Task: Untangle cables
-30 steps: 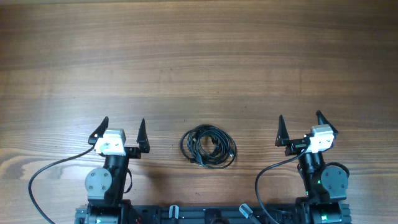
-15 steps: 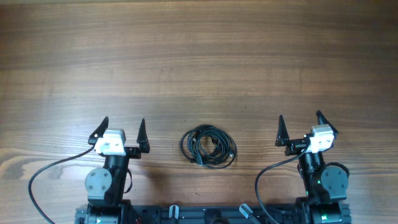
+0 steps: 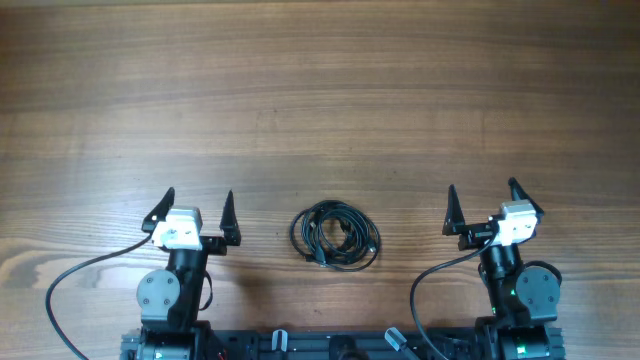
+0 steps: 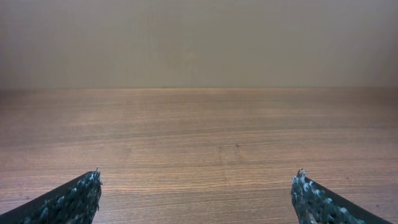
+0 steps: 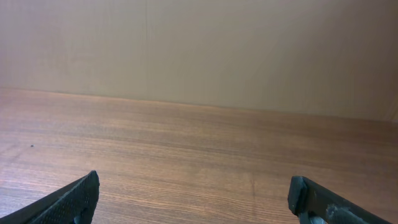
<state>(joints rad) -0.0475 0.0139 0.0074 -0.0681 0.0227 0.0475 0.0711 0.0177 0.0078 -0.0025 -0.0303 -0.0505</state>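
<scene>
The cables (image 3: 335, 236) lie in one small, tangled black bundle on the wooden surface (image 3: 320, 100), close to the near edge where the two arms are mounted. The loops overlap each other in a rough ring, and a small plug end pokes out at the lower left of the coil; how many cords there are I cannot tell.

The bundle sits between the two arms, roughly midway, and touches neither. The left end effector (image 3: 197, 200) is off to one side of it, with a stretch of bare wood between its nearer finger and the coil. The right end effector (image 3: 483, 195) is on the other side, a little farther away. Both point out across the surface, past the bundle rather than toward it.

Both end effectors are spread wide and hold nothing. From the left wrist, its two dark fingers (image 4: 68, 202) frame only wood grain and a plain beige wall (image 4: 199, 43). The right wrist shows the same, with its fingers (image 5: 71, 196) far apart.

A thick black wire (image 3: 75, 275) curls out beside the left arm, and another (image 3: 425, 280) beside the right.
</scene>
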